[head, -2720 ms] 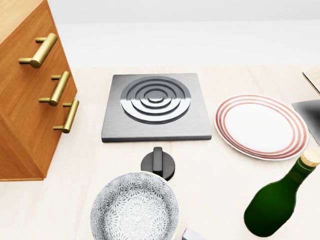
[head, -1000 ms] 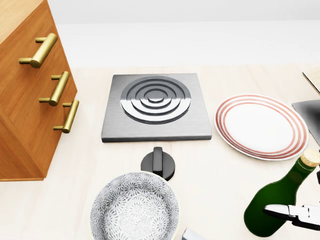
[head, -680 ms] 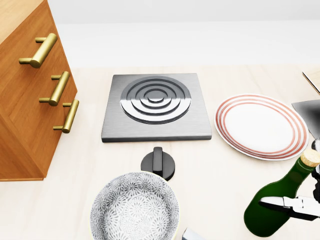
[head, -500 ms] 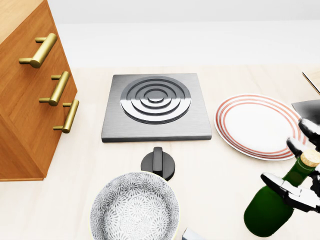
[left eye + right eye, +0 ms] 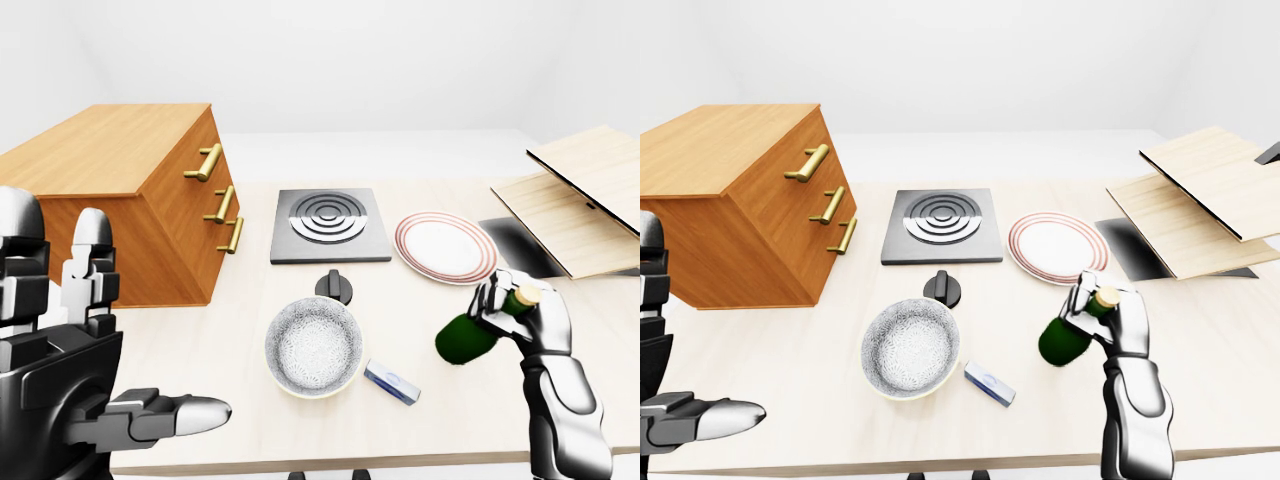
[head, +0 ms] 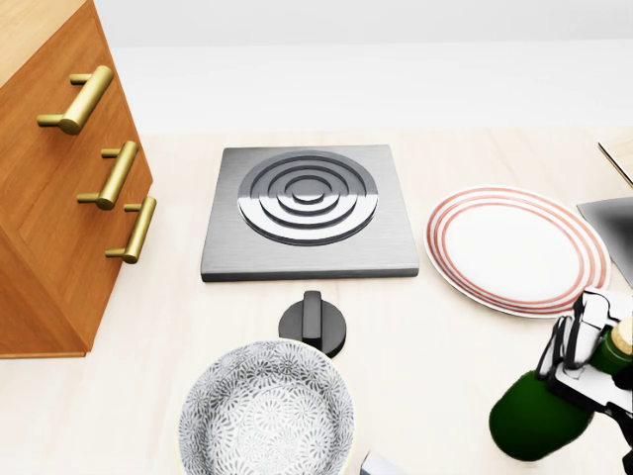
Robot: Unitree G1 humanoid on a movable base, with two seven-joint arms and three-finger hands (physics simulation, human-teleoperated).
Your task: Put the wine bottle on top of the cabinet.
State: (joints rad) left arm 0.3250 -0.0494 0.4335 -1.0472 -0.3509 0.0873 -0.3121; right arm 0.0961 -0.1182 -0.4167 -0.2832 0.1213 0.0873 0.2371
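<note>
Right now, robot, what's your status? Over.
Right hand shut on wine bottle neck. Left hand open, idle. Cabinet top unoccupied; bowl and stove between.

In the left-eye view the cabinet (image 5: 150, 190) stands at the table's (image 5: 250, 330) left. Right of it lies the hob (image 5: 331, 224), then the plate (image 5: 445, 247). Below the hob sit a knob (image 5: 334, 286) and the bowl (image 5: 314, 346), with a small box (image 5: 392, 382), perhaps a carton, just right of the bowl. The wine bottle (image 5: 472, 335) tilts at lower right; boards (image 5: 575, 200) lie at far right.
</note>
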